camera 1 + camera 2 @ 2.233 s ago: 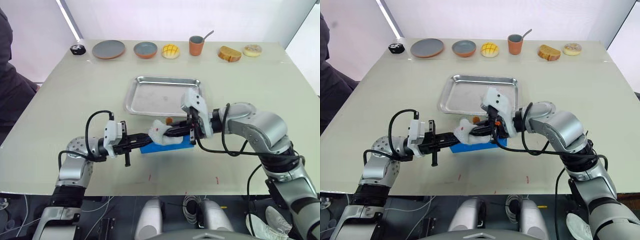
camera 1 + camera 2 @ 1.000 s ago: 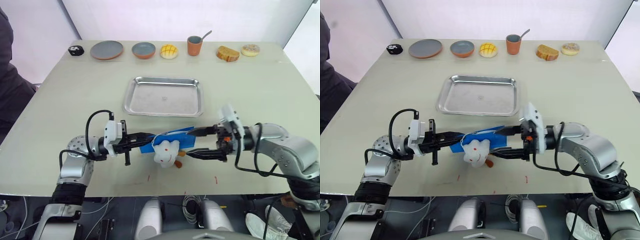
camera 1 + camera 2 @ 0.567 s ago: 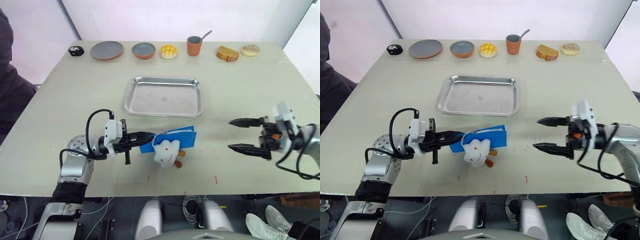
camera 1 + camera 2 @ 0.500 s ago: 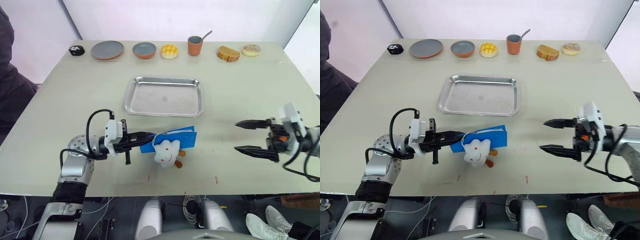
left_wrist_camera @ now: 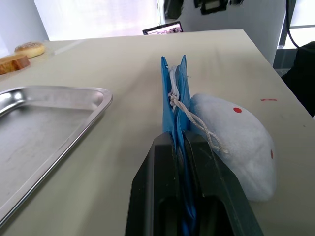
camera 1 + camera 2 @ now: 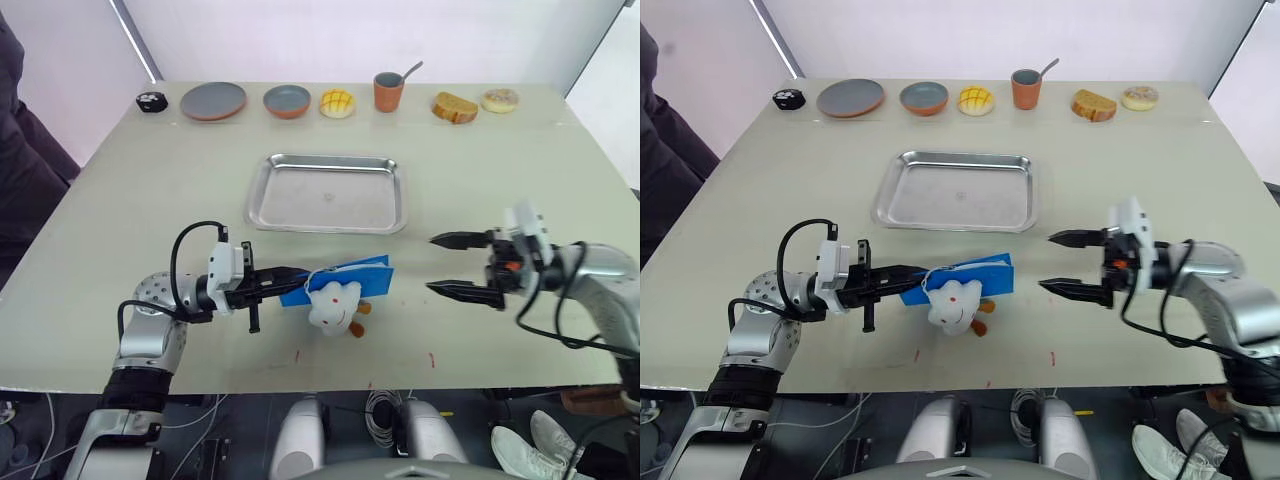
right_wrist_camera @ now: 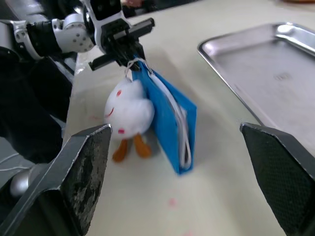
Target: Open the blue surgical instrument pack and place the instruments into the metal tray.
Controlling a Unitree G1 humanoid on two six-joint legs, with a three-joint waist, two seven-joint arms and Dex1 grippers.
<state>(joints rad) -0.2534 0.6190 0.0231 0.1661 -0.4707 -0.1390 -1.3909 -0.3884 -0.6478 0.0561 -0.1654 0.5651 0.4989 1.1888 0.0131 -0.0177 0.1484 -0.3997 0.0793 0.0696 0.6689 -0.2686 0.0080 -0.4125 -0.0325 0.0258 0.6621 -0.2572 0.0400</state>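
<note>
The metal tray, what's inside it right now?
The shiny rectangular steel tray holds nothing; its floor is bare. The flat blue fabric pack stands on edge, clamped in the left pincer, so its contents are hidden.

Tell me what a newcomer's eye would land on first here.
The blue surgical instrument pack stands on edge near the table's front, clamped in the left gripper, with a white plush toy against its near side. To its right the right gripper hovers, jaws wide open. Behind lies the empty metal tray.
</note>
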